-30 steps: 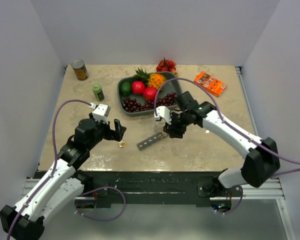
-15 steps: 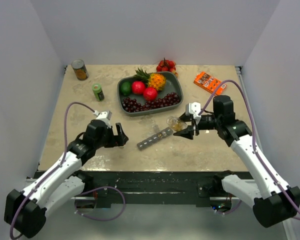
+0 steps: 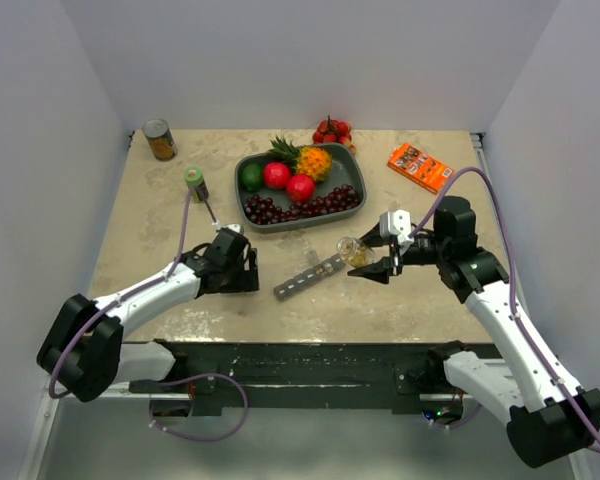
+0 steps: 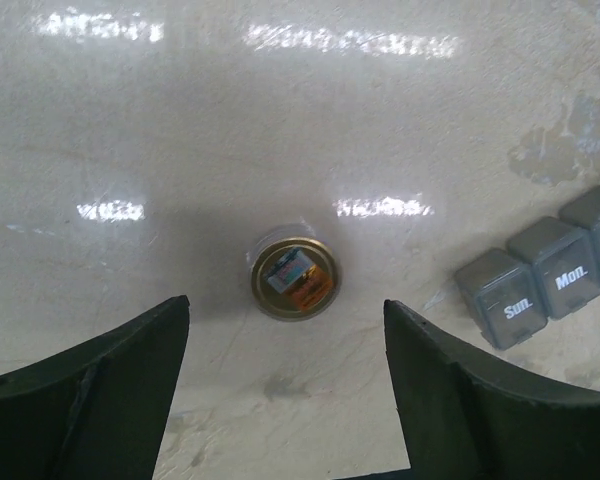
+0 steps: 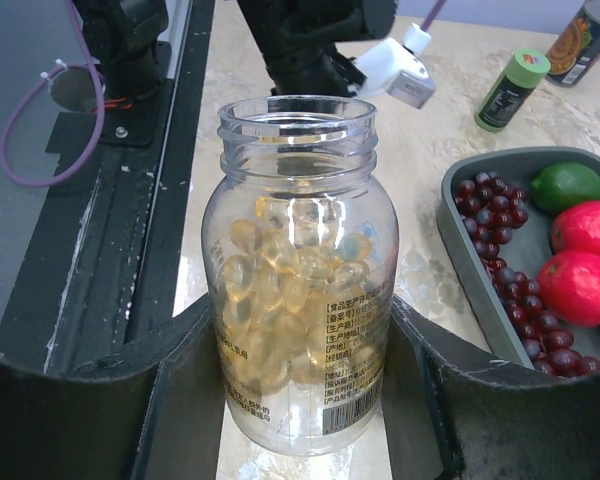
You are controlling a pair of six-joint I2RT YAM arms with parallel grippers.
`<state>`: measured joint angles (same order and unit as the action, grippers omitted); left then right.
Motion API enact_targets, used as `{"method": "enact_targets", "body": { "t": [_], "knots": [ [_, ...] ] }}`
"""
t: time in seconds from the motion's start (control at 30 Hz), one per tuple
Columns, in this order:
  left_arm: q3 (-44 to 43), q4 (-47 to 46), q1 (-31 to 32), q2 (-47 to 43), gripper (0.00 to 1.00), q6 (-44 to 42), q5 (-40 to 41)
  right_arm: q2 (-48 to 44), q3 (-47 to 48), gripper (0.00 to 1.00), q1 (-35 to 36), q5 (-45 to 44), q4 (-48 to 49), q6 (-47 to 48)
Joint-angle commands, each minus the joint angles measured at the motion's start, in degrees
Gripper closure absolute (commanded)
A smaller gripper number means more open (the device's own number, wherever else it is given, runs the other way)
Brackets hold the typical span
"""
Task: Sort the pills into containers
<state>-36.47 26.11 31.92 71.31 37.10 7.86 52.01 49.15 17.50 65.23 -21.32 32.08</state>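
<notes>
From above, the containers [image 3: 310, 275] are lying on the table [image 3: 160, 215]. The left gripper [image 3: 242, 277] is hovering low just left of them. The right gripper [image 3: 375, 266], just right of them, is gripping a tilted pill bottle [image 3: 350, 247].

In the left wrist view, the jaws are standing wide around a gold lid [image 4: 295, 278] left of the containers, touching nothing.

In the right wrist view, the jaws are clamping the open bottle of yellowish pills [image 5: 280, 290].

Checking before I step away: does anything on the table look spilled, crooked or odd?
No spill. The uncapped pill bottle lies nearly sideways in the right gripper, capsules inside, a gold cap lying alone on the table. The organiser sits diagonally, and one lid near the bottle stands open.
</notes>
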Motion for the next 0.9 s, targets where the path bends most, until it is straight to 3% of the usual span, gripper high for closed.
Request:
{"method": "enact_targets", "body": {
  "t": [0.0,0.07,0.1,0.23,0.3,0.47,0.5,0.77,0.87],
  "knots": [
    [-5.5,1.9,3.0,4.5,0.18,1.2,6.1,-0.4,-0.2,0.99,-0.4,1.7,2.5,-1.0],
    [-7.4,3.4,4.5,7.3,0.19,1.0,8.7,-0.2,-0.3,0.99,-0.3,1.7,2.4,-1.0],
    [-8.0,3.9,4.9,8.2,0.26,1.6,9.5,-0.2,-0.4,0.99,-0.4,1.7,2.5,-1.0],
    [-10.4,6.1,6.5,12.6,0.27,1.9,12.7,0.0,-0.5,0.99,-0.4,1.4,2.6,-1.0],
    [-10.5,5.6,6.7,13.1,0.34,1.7,12.6,0.2,-0.5,0.99,-0.5,1.2,2.6,-1.0],
    [-10.6,4.1,6.7,14.3,0.35,1.1,11.7,0.5,-0.8,0.99,-0.5,1.0,2.8,-1.1],
    [-10.6,4.0,6.7,14.6,0.4,1.0,11.5,0.5,-0.8,0.99,-0.5,1.0,2.8,-1.1],
    [-9.0,1.4,6.8,15.7,0.48,1.2,9.5,0.8,-1.0,0.99,-1.0,0.9,2.9,-1.2],
    [-8.4,1.1,6.7,15.1,0.58,1.2,9.5,0.9,-1.1,0.99,-1.2,0.9,2.9,-1.3]
  ]
}}
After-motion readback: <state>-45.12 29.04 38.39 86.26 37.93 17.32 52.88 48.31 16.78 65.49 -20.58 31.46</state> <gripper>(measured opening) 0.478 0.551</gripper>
